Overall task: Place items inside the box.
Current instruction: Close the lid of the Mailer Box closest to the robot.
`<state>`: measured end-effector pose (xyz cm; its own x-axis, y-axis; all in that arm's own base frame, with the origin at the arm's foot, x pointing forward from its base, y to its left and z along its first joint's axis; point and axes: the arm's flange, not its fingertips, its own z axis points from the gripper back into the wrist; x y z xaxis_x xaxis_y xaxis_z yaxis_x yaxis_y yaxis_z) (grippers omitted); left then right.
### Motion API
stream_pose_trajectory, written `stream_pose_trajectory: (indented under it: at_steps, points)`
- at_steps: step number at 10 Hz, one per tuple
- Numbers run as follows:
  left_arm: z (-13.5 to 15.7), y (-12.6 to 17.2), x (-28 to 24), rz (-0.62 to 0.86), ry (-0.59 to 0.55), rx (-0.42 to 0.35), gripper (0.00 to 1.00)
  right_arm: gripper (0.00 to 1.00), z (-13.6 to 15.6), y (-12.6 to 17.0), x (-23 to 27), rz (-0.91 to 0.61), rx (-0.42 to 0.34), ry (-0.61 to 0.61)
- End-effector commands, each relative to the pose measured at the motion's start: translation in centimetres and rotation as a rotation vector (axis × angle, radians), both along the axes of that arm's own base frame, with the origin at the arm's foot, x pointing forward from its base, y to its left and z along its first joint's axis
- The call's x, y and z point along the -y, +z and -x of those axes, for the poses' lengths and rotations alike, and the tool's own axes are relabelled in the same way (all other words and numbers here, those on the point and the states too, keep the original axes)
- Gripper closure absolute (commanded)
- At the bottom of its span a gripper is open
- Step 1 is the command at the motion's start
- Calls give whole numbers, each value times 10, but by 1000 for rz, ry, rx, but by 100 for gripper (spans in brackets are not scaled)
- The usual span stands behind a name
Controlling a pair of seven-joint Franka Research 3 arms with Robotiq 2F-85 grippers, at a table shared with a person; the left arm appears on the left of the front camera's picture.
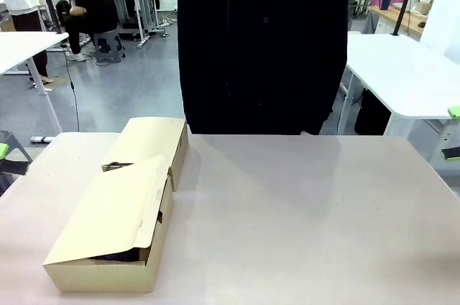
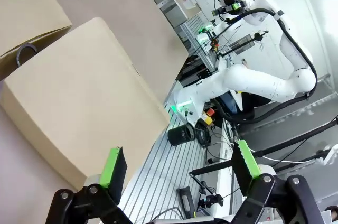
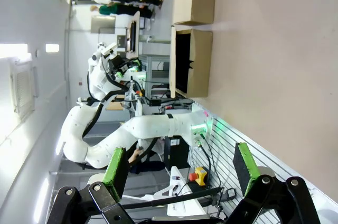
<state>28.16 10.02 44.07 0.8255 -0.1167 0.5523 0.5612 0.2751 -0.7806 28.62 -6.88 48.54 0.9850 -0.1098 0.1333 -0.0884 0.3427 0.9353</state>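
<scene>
Front view: the cardboard box [image 1: 115, 229] sits near-left on the table [image 1: 302, 211], lid nearly down — something dark, perhaps a pouch, peeks beneath. Left wrist: left gripper [image 2: 179, 168] spread, empty. Right wrist: right gripper [image 3: 182, 165] wide open, holding nothing.

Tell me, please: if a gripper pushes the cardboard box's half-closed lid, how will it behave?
The lid would probably bend down easily: it looks like thin cardboard resting loosely, with a gap along its edge. The box may also slide, since the table looks smooth.
</scene>
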Motion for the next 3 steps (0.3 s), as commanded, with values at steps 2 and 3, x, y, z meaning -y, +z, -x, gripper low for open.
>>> stream_pose_trajectory:
  at_steps: [2, 3]
  points:
    - [6, -1, -2, -2, -4, 6, 0, 0, 0, 3, 1, -15, 19, 5]
    - [6, -1, -2, -2, -4, 6, 0, 0, 0, 3, 1, -15, 19, 5]
